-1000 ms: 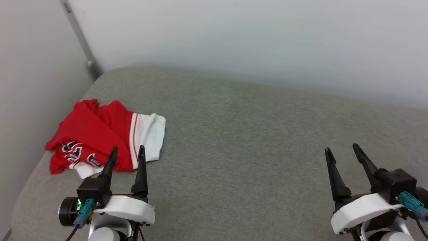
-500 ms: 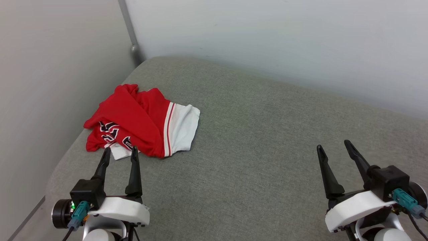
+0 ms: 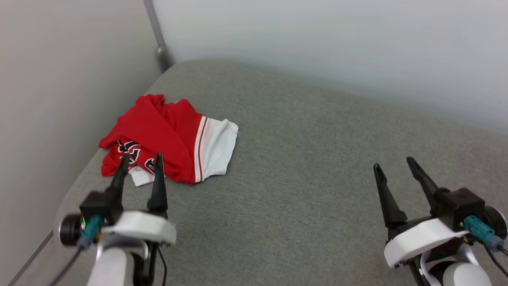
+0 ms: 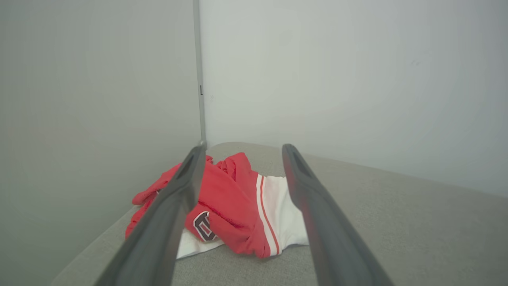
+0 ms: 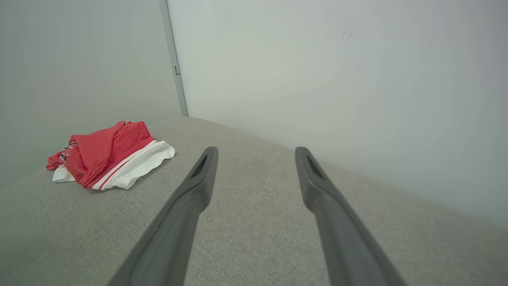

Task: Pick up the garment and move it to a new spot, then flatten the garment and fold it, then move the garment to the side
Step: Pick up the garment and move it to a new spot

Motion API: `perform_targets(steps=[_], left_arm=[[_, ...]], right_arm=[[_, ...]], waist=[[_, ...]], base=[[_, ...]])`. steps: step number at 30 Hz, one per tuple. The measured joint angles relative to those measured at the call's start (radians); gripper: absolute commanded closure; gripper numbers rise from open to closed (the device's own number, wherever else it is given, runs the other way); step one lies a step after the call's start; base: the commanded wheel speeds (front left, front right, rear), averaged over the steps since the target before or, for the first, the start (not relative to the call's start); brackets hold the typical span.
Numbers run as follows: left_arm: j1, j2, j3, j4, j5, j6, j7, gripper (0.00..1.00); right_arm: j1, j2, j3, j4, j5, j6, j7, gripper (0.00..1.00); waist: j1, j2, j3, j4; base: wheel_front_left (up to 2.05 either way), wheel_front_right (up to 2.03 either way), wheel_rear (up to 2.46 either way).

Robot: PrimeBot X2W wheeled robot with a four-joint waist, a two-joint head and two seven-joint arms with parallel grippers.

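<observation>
The garment (image 3: 158, 137) lies crumpled at the far left of a grey cushioned surface (image 3: 301, 167), red with a white sleeve to the right and black lettering at its near edge. It also appears in the left wrist view (image 4: 234, 206) and the right wrist view (image 5: 107, 157). My left gripper (image 3: 141, 161) is open, raised just in front of the garment's near edge, with nothing between its fingers. Far to the right, my right gripper (image 3: 393, 165) is open and empty, well away from the garment.
Pale walls meet in a corner behind the garment, with a grey vertical strip (image 3: 156, 35) running down it. The left wall stands close beside the garment. The surface's rounded left edge (image 3: 75, 186) drops off near my left gripper.
The camera swung left at first, shifting the whole picture right. Since half a second ago my left gripper has lifted and come forward towards the garment's near edge. The right gripper stayed at about the same height.
</observation>
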Motion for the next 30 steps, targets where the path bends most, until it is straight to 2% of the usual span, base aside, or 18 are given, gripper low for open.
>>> perform_targets(steps=[2,6,12,20,25,30], left_arm=[[-0.058,0.015,-0.004,0.017,-0.005,-0.013,0.008,0.0],[-0.217,0.059,-0.007,0.072,-0.049,-0.04,0.113,0.0],[-0.448,0.194,-0.006,0.186,-0.104,-0.062,0.341,0.0],[-0.593,0.376,0.011,0.384,-0.218,-0.071,0.694,0.0],[-0.611,0.425,0.021,0.499,-0.294,-0.072,0.826,0.0],[-0.607,0.443,0.033,0.592,-0.345,-0.07,0.922,0.0]], right_arm=[[-0.015,0.0,0.001,-0.009,-0.013,0.0,0.006,0.0],[-0.049,0.0,0.01,-0.027,-0.041,0.0,0.021,0.0],[-0.092,0.001,0.026,-0.036,-0.059,0.0,0.03,0.0],[-0.136,0.0,0.018,-0.034,-0.06,0.0,0.008,0.0],[-0.163,0.0,0.02,-0.019,-0.057,0.0,-0.006,0.0],[-0.188,0.0,0.024,-0.011,-0.058,0.0,-0.017,0.0]], waist=[[0.0001,0.0,0.016,-0.007],[0.0001,0.0,0.061,-0.032],[0.0001,0.0,0.137,-0.101],[0.0002,0.0,0.258,-0.21],[0.0002,0.0,0.334,-0.266],[0.0002,0.0,0.396,-0.303]], base=[[0.0,0.0,0.0],[0.0,0.0,0.0],[0.0,0.0,0.0],[0.0,0.0,0.0],[0.0,0.0,0.0],[0.0,0.0,0.0]])
